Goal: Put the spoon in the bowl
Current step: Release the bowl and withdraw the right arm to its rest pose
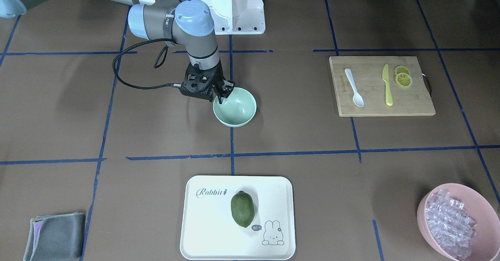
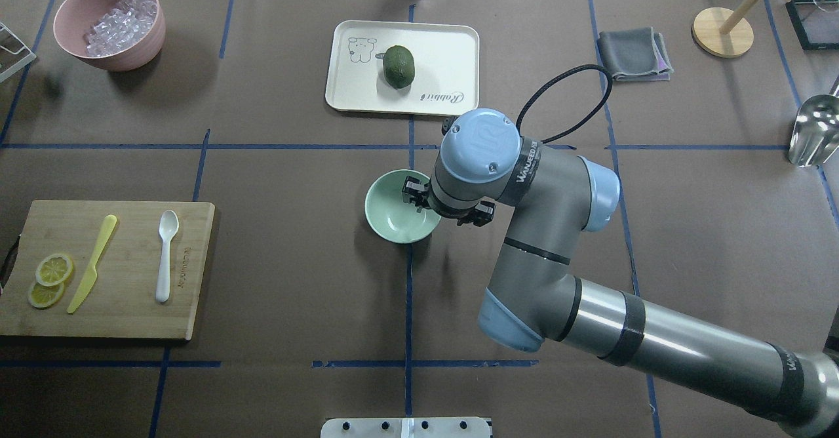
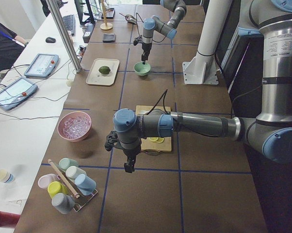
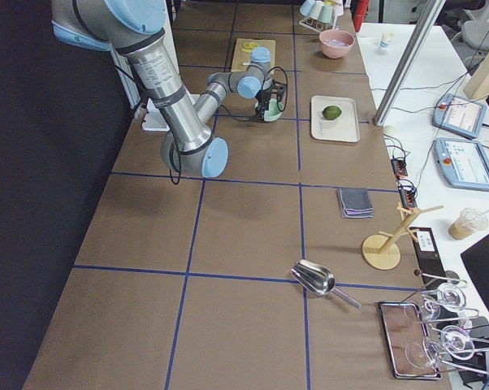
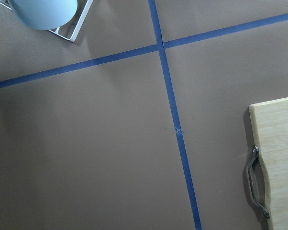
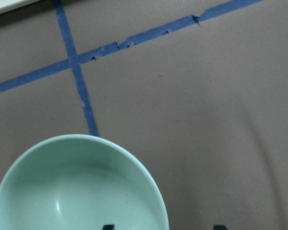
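Tray (image 1: 211, 229) lettered "Rabbit", spoon (image 1: 354, 87) on board (image 1: 414, 101)

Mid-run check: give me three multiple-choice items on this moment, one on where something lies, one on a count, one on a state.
1. Where does the spoon lie?
A) in the pink bowl
B) on the white tray
C) on the cutting board

2. How many lemon slices are on the board?
A) one
B) two
C) four

3. What state is the mint-green bowl in?
A) empty
B) holding the spoon
C) tipped on its side

Answers:
1 C: the spoon lies flat on the board beside the yellow knife.
2 B: two overlapping slices show past the knife.
3 A: the right wrist view shows its bare inside, and it sits upright.
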Available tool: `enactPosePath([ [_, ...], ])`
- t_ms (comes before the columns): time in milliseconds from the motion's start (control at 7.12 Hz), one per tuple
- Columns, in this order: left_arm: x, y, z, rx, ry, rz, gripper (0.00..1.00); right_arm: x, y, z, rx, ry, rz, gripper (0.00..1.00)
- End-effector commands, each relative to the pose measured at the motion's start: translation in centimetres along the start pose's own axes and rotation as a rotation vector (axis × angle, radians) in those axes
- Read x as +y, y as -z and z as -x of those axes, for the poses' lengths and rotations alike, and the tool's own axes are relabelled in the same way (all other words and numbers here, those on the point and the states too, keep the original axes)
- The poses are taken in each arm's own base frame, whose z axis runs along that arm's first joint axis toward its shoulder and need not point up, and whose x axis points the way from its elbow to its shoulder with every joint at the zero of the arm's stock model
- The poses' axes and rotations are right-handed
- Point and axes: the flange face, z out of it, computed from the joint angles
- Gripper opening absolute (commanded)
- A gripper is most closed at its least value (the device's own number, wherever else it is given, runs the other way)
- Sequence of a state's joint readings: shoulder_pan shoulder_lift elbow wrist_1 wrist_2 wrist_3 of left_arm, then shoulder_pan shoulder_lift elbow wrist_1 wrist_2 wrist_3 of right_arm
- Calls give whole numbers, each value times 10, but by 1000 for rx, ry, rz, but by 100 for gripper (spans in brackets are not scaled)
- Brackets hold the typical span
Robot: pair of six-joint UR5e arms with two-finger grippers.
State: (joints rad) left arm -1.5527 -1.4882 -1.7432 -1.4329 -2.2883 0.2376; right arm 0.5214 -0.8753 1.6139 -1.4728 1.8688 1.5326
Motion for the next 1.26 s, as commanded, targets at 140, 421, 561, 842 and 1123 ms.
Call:
enactPosePath([
  [140,-6,-3,-9,-2,-24,6,100,-106,79,-78,5,71,76,100],
  [421,-19,-1,-21,-2,-40,2,100,-162,133,-164,60,216,78,100],
  [561,-30,7,-27,-5,-61,-18,100,-191,139,-216,98,305,71,100],
  [842,-64,26,-41,-20,-132,-94,100,-232,157,-337,126,420,90,100],
  [1123,-67,20,-47,99,-81,-101,100,-251,190,-471,110,541,114,100],
])
